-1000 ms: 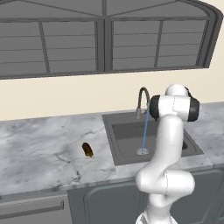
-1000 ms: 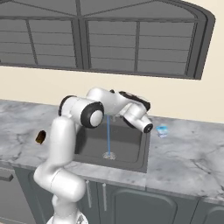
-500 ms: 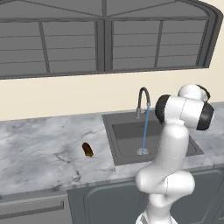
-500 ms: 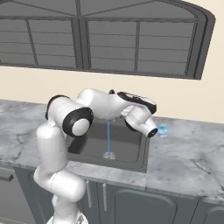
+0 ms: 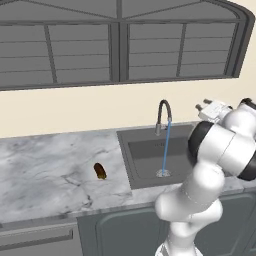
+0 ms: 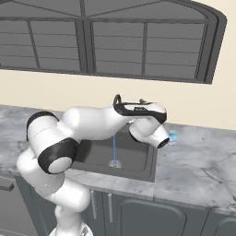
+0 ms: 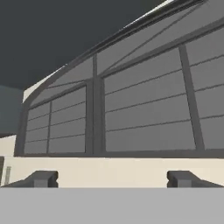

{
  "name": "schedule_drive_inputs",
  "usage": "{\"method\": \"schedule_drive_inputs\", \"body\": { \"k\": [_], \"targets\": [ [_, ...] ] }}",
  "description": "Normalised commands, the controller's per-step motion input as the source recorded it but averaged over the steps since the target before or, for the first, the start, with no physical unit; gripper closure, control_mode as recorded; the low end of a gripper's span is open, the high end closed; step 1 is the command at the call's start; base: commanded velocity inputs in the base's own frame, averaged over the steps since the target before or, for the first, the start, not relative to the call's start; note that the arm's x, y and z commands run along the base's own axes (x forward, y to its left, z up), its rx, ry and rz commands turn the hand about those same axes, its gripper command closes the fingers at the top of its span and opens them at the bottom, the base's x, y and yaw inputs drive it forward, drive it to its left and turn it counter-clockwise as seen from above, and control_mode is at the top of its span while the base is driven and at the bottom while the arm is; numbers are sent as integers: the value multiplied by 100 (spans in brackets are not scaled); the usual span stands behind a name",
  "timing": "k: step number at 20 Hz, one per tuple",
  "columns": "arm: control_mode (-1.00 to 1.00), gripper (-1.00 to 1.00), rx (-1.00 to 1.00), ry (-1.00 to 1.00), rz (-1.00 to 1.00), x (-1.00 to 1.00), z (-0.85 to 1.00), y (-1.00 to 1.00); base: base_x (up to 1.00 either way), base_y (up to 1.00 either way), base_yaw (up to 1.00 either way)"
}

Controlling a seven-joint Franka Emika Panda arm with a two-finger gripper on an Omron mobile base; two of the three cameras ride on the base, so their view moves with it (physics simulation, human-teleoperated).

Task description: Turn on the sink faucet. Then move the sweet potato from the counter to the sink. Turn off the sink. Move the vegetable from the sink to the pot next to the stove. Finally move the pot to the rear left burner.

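Water runs in a thin blue stream from the dark curved faucet into the sink. On the marble counter left of the sink lies the small dark brown sweet potato. My gripper hangs to the right of the faucet, above the sink's right side, pointing up at the window. In the hand view the gripper is open, its fingertips wide apart with nothing between them. The arm bends over the sink in the right base view. The pot and the stove are out of view.
A small blue object stands on the counter just right of the sink. A wide shuttered window spans the wall above. Grey cabinet doors run below the counter's front edge.
The arm has swung to the right, carrying the hand away from the faucet and tilting it up toward the window. The water keeps running and the sweet potato has not moved.
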Motion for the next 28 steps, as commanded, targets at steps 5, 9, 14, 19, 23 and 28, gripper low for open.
{"method": "schedule_drive_inputs", "body": {
  "k": [5,9,14,19,23,28],
  "targets": [
    [-100,-100,-14,-2,0,-66,97,44,0,0,0],
    [-100,-100,-21,15,-1,-48,66,67,0,0,0],
    [-100,-100,-26,26,-2,-37,42,86,0,0,0],
    [-100,-100,-28,30,-7,-25,3,93,0,0,0],
    [-100,-100,-25,33,-11,-18,0,88,0,0,0],
    [-100,-100,-24,35,-16,-8,-19,79,0,0,0]
  ]
}}
